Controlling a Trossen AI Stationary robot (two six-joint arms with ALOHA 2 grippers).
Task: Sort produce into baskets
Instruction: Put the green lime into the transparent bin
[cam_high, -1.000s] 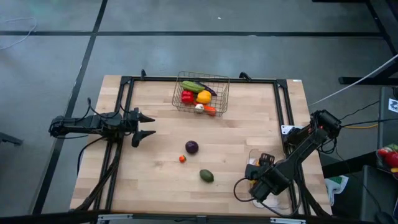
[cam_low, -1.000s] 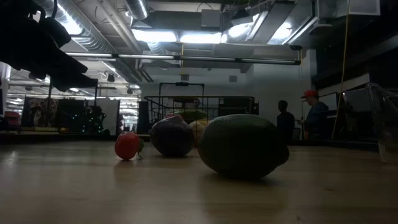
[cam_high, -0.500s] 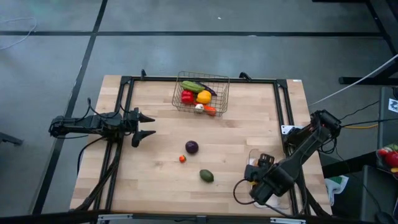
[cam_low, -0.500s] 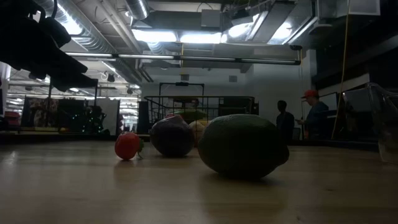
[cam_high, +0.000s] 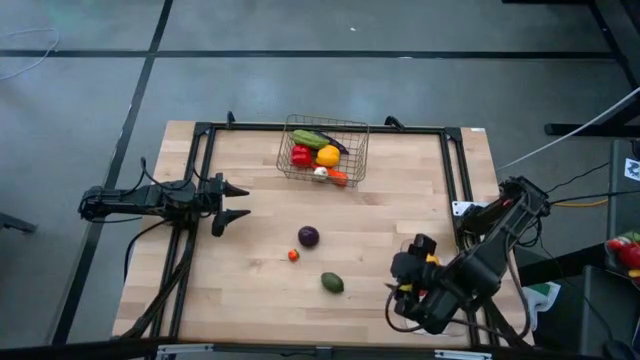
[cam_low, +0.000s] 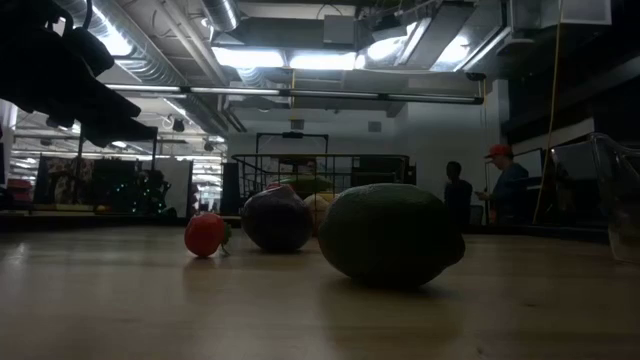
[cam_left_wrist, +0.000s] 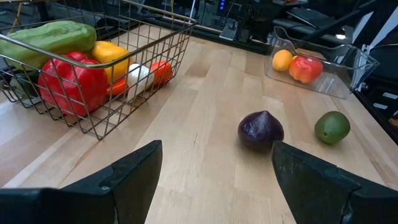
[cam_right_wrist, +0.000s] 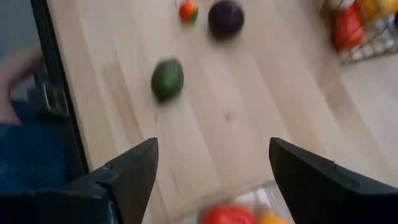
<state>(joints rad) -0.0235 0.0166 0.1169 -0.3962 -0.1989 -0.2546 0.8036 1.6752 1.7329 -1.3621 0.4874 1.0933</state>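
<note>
The wire basket (cam_high: 324, 152) stands at the table's far middle, holding a green cucumber-like piece (cam_left_wrist: 46, 37), a red pepper (cam_left_wrist: 71, 81) and other produce. A purple piece (cam_high: 308, 236), a small red-orange piece (cam_high: 293, 255) and a green piece (cam_high: 332, 283) lie loose on the wood. The clear tray (cam_left_wrist: 357, 59) at the near right holds an orange fruit (cam_left_wrist: 283, 60) and a red fruit (cam_left_wrist: 305, 68). My right gripper (cam_high: 402, 272) hovers open above the tray, nothing between its fingers (cam_right_wrist: 134, 168). My left gripper (cam_high: 235, 200) waits open at the left edge.
A dark metal frame (cam_high: 455, 165) runs along the table's far, left and right sides. Bare wood lies between the loose produce and the basket. In the low view, people (cam_low: 505, 180) stand in the room beyond the table.
My right gripper has risen from the clear tray at the near right and tipped less steeply downward, shifting slightly toward the table's middle. The loose produce has stayed where it lay.
</note>
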